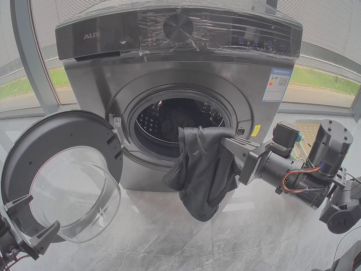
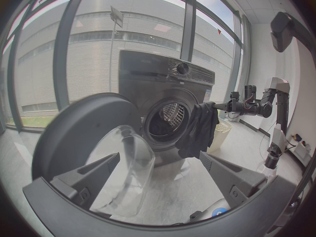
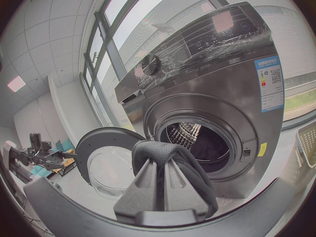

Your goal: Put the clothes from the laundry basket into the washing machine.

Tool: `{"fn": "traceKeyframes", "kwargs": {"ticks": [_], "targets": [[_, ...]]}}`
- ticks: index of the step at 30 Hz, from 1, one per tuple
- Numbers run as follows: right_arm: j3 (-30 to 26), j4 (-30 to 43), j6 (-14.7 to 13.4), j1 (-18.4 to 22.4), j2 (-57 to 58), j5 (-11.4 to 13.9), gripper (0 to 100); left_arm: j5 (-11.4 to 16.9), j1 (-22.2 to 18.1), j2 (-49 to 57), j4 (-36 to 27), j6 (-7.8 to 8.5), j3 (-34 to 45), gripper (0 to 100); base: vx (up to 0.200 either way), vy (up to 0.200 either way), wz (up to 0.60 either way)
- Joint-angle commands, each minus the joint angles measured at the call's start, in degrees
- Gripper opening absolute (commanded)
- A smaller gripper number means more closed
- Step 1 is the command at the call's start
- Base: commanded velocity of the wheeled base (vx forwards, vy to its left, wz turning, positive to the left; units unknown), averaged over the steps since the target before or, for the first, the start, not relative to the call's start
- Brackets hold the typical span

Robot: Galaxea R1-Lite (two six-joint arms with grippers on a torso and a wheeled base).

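Door (image 1: 56, 140) swung wide to the left, well clear, so the drum mouth (image 1: 165, 113) gapes open. The dark garment (image 1: 203, 170) hangs across its lower right edge; the upper left is free.
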State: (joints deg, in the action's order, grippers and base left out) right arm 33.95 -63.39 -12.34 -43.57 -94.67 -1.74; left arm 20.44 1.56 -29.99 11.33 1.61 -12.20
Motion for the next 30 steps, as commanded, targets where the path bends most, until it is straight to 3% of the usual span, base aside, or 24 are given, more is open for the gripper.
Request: {"fn": "traceKeyframes", "kwargs": {"ticks": [1,12,17,21,22,24,30], "targets": [[0.6,-1.7,-1.4,-0.6,-1.9,1.2,0,5.3,8.0,-30.4,16.4,1.12,-1.3,100,0.0,0.0,0.0],[0.2,-1.6,-1.6,-0.6,-1.7,1.0,0,4.8,18.5,-52.2,30.1,0.5,-5.3,100,0.0,0.0,0.0],[0.2,-1.6,-1.6,-0.6,-1.7,0.9,0,4.7,20.7,-57.6,30.9,0.24,-8.5,100,0.0,0.0,0.0],[0.2,-1.6,-1.6,-0.7,-1.7,0.9,0,4.7,21.9,-60.5,30.9,-0.91,-10.5,100,0.0,0.0,0.0],[0.2,-1.6,-1.6,-0.7,-1.7,0.9,0,4.7,23.8,-62.1,30.9,-2.14,-11.9,100,0.0,0.0,0.0],[0.2,-1.6,-1.6,-0.7,-1.7,0.8,0,4.6,25.0,-63.2,31.0,-3.1,-12.7,100,0.0,0.0,0.0],[-0.2,-1.6,-1.5,-0.7,-1.6,0.7,0,3.9,27.4,-65.6,31.1,-3.54,-14.8,100,0.0,0.0,0.0]]}}
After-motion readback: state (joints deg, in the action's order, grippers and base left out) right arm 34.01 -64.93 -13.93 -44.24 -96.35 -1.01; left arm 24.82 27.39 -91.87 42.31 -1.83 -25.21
